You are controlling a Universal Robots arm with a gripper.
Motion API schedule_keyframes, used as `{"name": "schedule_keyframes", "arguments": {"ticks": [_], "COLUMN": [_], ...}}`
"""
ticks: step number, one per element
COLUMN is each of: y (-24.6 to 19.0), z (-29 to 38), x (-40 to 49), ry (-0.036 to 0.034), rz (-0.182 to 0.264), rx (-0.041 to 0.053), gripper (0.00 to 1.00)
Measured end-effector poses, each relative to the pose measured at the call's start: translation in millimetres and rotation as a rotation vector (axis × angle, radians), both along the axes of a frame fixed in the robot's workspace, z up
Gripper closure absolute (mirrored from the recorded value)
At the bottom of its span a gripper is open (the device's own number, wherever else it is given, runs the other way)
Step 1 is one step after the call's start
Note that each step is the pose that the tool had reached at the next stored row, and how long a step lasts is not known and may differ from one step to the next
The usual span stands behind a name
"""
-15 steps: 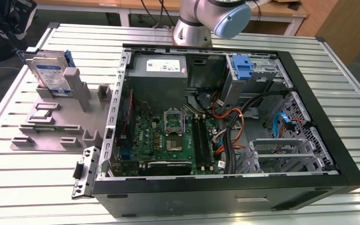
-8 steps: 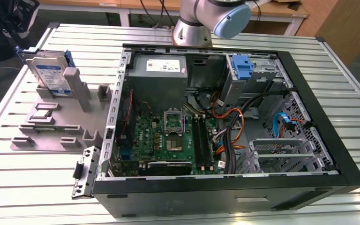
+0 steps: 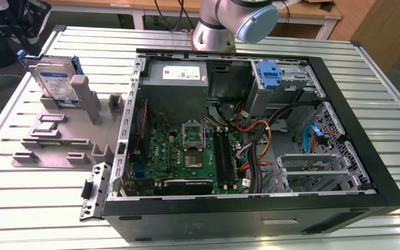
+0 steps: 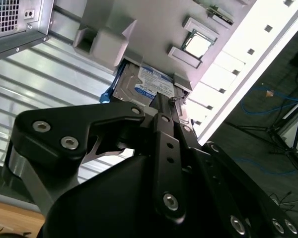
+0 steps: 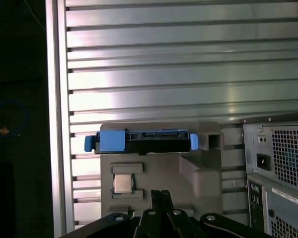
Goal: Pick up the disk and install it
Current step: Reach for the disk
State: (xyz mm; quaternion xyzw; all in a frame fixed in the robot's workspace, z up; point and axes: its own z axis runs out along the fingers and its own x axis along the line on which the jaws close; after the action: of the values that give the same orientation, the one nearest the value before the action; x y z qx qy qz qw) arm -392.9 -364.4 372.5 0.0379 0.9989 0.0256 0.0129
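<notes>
The disk (image 3: pixel 52 83) is a silver hard drive with a blue-and-white label in a blue carrier. It stands on edge in a grey fixture (image 3: pixel 54 140) at the exterior view's left, outside the computer case. In the first wrist view I see the disk (image 5: pixel 144 140) edge-on from above, and in the second wrist view the disk's (image 4: pixel 141 87) label side. My gripper (image 5: pixel 161 194) hovers well above the fixture, apart from the disk. Its black fingers meet at the tips with nothing between them, as the gripper (image 4: pixel 159 101) in the second wrist view also shows.
The open computer case (image 3: pixel 366 156) takes up the middle of the slatted metal table (image 3: pixel 19 208), with a grey power supply (image 3: pixel 179 75) and a blue bracket (image 3: pixel 270 75) at its far end. A processor chip (image 5: pixel 123 183) lies in the fixture. The arm's base (image 3: pixel 214 31) stands behind the case.
</notes>
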Motion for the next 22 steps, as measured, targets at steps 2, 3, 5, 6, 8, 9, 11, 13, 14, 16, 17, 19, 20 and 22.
{"name": "schedule_keyframes", "arguments": {"ticks": [2,3,5,6,8,9,11,13,14,16,17,19,20,22], "y": [3.9,5.6,9.2,11.0,14.1,14.8,15.9,18.3,19.9,22.8,24.2,27.6,28.9,30.7], "z": [-0.6,-0.9,-1.6,-1.8,-2.3,-2.5,-2.6,-3.1,-3.4,-4.2,-4.8,-5.6,-5.7,-6.3], "x": [0.5,0.6,0.7,0.7,0.7,0.7,0.7,0.7,0.7,0.7,0.7,0.7,0.7,0.7], "ry": [0.0,0.0,0.0,0.0,-0.0001,-0.0001,0.0001,0.0,-0.0001,0.0,-0.0001,0.0,0.0,0.0], "rz": [0.0,0.0,0.0,0.0,0.0,0.0,0.0,0.0,0.0,0.0,0.0,0.0,0.0,0.0], "rx": [0.0001,0.0,0.0002,0.0004,0.0011,0.0013,0.0012,0.0018,0.0021,0.0025,0.0027,0.0027,0.0027,0.0027], "gripper": [0.89,0.89,0.89,0.89,0.89,0.89,0.89,0.89,0.89,0.89,0.89,0.89,0.89,0.89]}}
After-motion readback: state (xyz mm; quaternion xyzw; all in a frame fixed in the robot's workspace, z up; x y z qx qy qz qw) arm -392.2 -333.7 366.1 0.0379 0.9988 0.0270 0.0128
